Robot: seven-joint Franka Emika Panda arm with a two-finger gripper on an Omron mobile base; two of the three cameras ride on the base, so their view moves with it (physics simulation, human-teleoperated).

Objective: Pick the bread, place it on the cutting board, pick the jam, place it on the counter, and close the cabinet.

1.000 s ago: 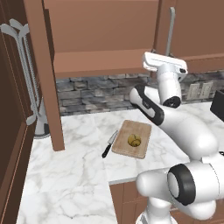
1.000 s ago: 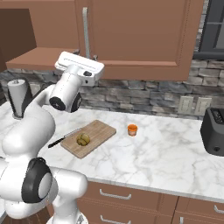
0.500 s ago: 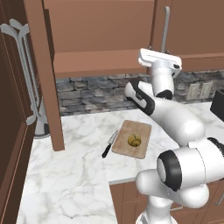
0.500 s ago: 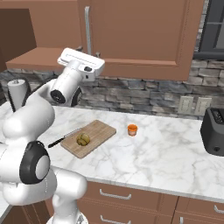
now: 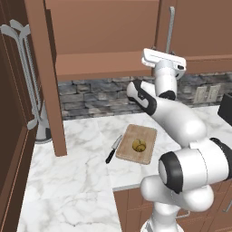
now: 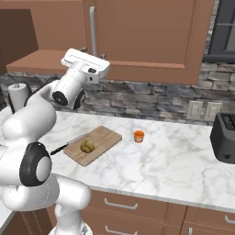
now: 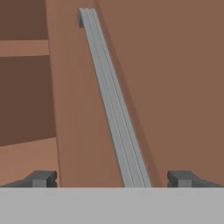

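The bread (image 5: 138, 145) (image 6: 87, 146) lies on the cutting board (image 5: 146, 134) (image 6: 104, 136), on the counter (image 5: 77, 181) (image 6: 174, 160). To the board's right the jam (image 6: 138, 136) stands on the marble. The cabinet (image 5: 104, 31) (image 6: 147, 32) has its left door (image 5: 45, 77) swung out and its right door shut. My gripper (image 5: 164, 53) (image 6: 93, 51) (image 7: 113, 179) is up at the shut door's lower edge, open and empty. In the hand view, that door's silver bar handle (image 7: 111, 105) runs up between the wide-apart fingertips (image 7: 41, 178).
A black-handled knife (image 5: 113, 149) (image 6: 66, 144) lies left of the board. A dark toaster (image 6: 225, 137) (image 5: 226, 108) sits at the right. A grey stand (image 5: 43, 131) (image 6: 18, 94) is at the back left, beside the tall cupboard (image 5: 13, 113).
The jaws have spread wider. The hand has risen slightly toward the cabinet's handle while the arm's elbow has swung. Bread, jam and board have not moved.
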